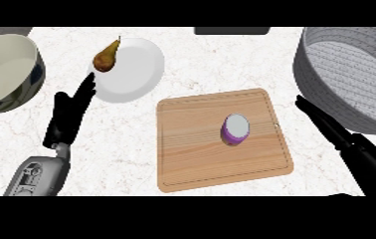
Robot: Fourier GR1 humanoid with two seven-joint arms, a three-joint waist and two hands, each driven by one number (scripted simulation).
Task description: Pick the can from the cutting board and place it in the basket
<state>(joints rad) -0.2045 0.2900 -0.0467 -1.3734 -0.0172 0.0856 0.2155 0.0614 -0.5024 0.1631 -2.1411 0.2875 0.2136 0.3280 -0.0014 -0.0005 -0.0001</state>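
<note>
Can [235, 129] stands on cutting board [220, 163]; grey basket [330, 54] holds nothing; both hands [70, 111] [330, 126] straight-fingered.

Can [235, 129] on cutting board [198, 153] at centre, basket [339, 73] to its right, plate [136, 73] with pear [106, 58] behind-left, bowl [16, 71] far left.

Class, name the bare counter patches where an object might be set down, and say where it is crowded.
Bare marble lies between the white round plate and the wooden cutting board, and between board and grey woven basket. Crowded: the left, with the left hand, plate and bowl.
</note>
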